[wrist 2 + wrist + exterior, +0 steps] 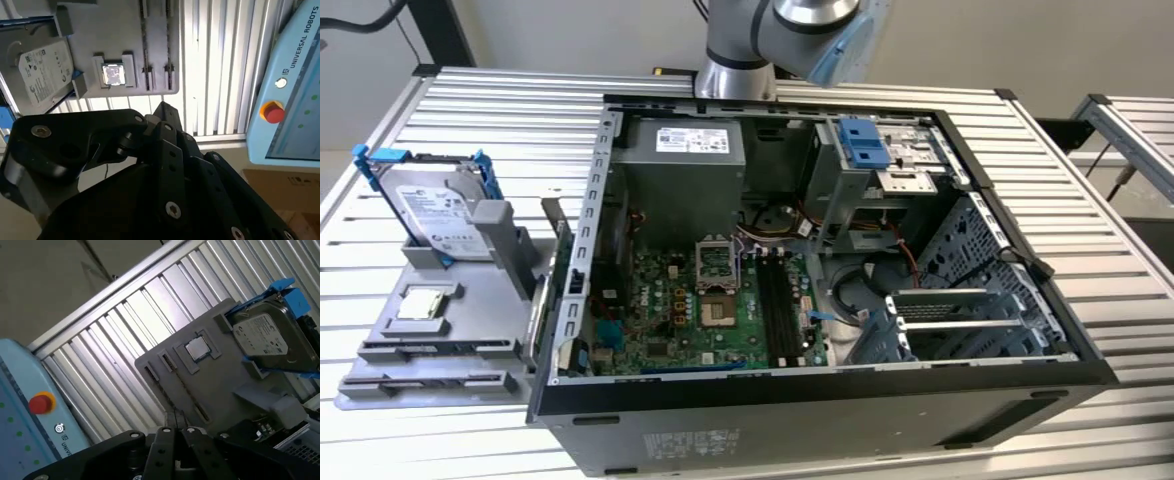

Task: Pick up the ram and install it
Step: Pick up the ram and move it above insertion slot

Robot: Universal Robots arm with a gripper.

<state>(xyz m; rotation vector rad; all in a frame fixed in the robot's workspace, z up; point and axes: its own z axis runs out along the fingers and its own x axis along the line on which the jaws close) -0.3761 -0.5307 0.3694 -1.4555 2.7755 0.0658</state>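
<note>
Ram looks to be the thin dark strip (438,351) standing on edge in a long holder at the near end of the grey tray (487,320), at the exterior view's left. Its long axis runs across that view, crosswise to the black motherboard slots (777,305), and its labelled face is turned out of sight. A second, similar holder lies just nearer.

Beyond these on the tray sit a square processor chip (424,304) and then a leaning silver hard drive (438,215) in blue rails, with a white printed label. The open computer case (827,405) stands beside the tray. Farthest back, the arm (754,45) rises behind the case.

In both wrist views the gripper (174,416) hangs above the tray, its claw pressed together on nothing. A pale blue pendant (20,405) with a red button carries lettering.
</note>
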